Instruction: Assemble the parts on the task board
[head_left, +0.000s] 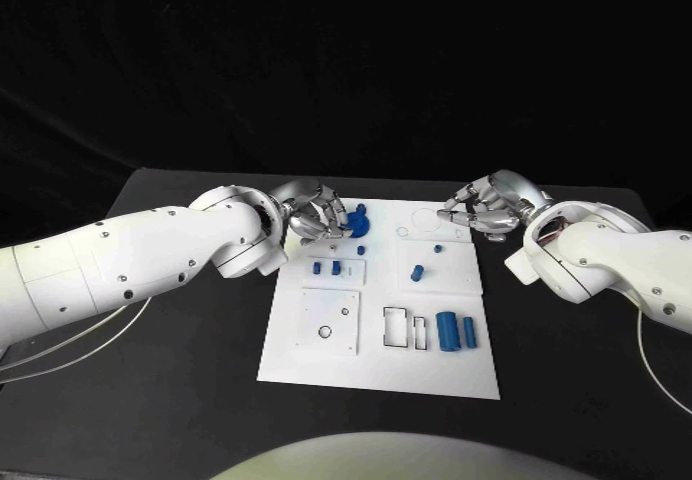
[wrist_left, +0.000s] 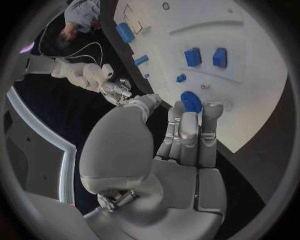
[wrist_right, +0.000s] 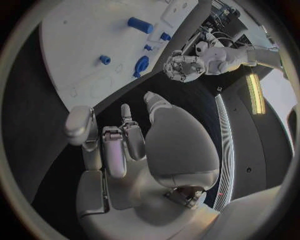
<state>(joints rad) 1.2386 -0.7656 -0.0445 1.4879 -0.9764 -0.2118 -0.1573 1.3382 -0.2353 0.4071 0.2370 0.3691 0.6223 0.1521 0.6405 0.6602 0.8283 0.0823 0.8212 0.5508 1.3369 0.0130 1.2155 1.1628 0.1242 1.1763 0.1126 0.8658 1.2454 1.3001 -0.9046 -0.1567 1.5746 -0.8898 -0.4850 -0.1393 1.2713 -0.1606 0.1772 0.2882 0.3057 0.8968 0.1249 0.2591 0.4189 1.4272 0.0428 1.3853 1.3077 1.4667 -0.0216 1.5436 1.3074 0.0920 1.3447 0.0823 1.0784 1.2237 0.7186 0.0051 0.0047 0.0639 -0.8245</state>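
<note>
Table (head_left: 173, 400) is black, white task board (head_left: 378, 372) sits mid-table, long side running near to far.

Left hand (head_left: 315, 213) hovers at the board's far left corner, fingers pointing down and loosely gathered beside a big blue round part (head_left: 358, 222). Left wrist view shows the fingers (wrist_left: 187, 131) straight and side by side, tips just short of that round part (wrist_left: 191, 101), nothing clamped between them. Can't tell whether a fingertip touches it.

Moving right across the board:
- two small blue blocks (head_left: 326, 267) stand side by side in a raised panel on the left half, just nearer than the left hand
- nearer still, a square white panel (head_left: 329, 320) with a small ring-shaped hole
- small blue peg (head_left: 361, 246) just nearer than the round part
- short blue cylinder (head_left: 417, 271) in the right-half panel, mid-board
- two rectangular slots (head_left: 402, 329) outlined in black, near centre
- two blue cylinders (head_left: 459, 331) lying parallel just right of the slots, near the board's right edge

Right hand (head_left: 485, 212) is at the board's far right corner, above the edge, fingers curled inward. Right wrist view shows its fingers (wrist_right: 115, 142) bent toward the palm with nothing in them, over black table just off the board's rim. It is well apart from the short cylinder and the near pair.
</note>
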